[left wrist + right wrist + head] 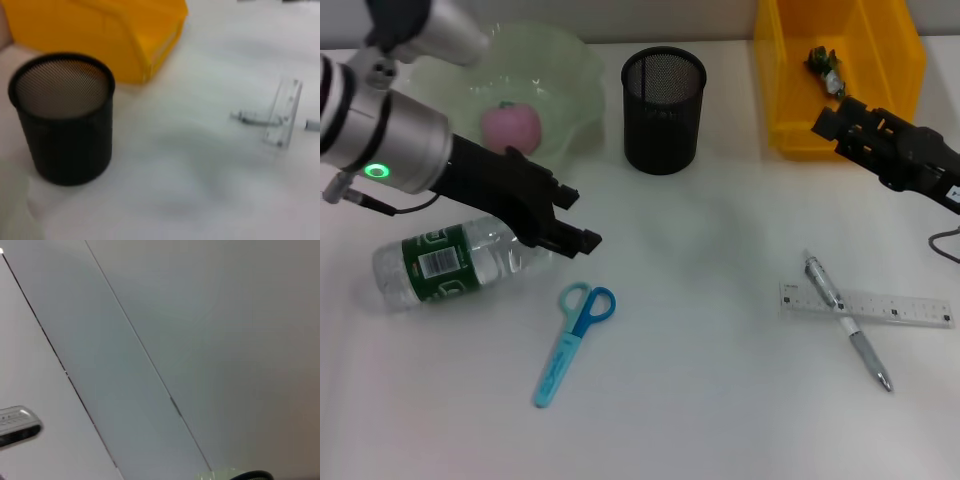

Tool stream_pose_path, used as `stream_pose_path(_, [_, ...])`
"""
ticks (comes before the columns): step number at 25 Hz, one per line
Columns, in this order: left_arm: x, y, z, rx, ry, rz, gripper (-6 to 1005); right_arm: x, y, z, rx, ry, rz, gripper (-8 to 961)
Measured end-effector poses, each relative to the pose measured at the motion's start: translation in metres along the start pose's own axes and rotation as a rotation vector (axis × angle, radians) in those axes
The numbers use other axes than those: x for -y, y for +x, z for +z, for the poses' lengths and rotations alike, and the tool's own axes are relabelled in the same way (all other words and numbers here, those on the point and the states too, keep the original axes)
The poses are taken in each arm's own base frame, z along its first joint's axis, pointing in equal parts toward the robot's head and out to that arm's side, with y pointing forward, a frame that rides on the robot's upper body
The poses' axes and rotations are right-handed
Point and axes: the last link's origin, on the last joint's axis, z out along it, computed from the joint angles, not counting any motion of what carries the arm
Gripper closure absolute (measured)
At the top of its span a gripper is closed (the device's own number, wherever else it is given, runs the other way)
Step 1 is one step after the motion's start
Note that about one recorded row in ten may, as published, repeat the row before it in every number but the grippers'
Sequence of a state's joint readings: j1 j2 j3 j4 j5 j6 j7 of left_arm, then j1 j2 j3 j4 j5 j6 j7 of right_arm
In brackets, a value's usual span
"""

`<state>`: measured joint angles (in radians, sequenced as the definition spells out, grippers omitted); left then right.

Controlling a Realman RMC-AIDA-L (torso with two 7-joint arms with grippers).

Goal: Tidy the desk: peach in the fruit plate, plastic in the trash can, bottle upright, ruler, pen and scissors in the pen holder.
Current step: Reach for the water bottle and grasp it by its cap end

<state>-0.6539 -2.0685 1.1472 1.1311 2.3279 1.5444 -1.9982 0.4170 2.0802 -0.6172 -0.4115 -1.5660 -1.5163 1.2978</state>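
While the bottle [445, 264] lies on its side just under the left gripper [565, 225], whose fingers look spread and empty, the peach [510, 127] sits in the fruit plate [570, 90] behind it. Right gripper [830, 120] hovers at the yellow bin [780, 90], grip unclear.

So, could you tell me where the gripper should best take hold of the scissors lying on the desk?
Probably across the closed blades, from straight above. The scissors lie flat, blue handle loops towards the bottle, sheathed blades pointing towards the desk's near edge. The blade part is straight and narrow, so fingers closing across it should seat better than on the rounded loops. The left gripper is nearest.
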Motion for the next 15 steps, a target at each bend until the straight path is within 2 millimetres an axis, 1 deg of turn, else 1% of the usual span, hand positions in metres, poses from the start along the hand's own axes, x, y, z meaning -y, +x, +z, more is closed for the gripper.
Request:
stream_pose_path(4, [-0.002,0.007,0.006,0.083,0.033,0.030,334,-0.002,0.002,0.004,-0.003,-0.012,0.001,302])
stream_pose_path(8, [-0.002,0.013,0.009,0.111,0.067,0.053,333,-0.004,0.003,0.006,-0.002,-0.025,0.009,302])
stream_pose_path(15, [0.004,0.012,0.011,0.154,0.124,0.047,330,-0.005,0.004,0.004,0.006,-0.026,0.016,303])
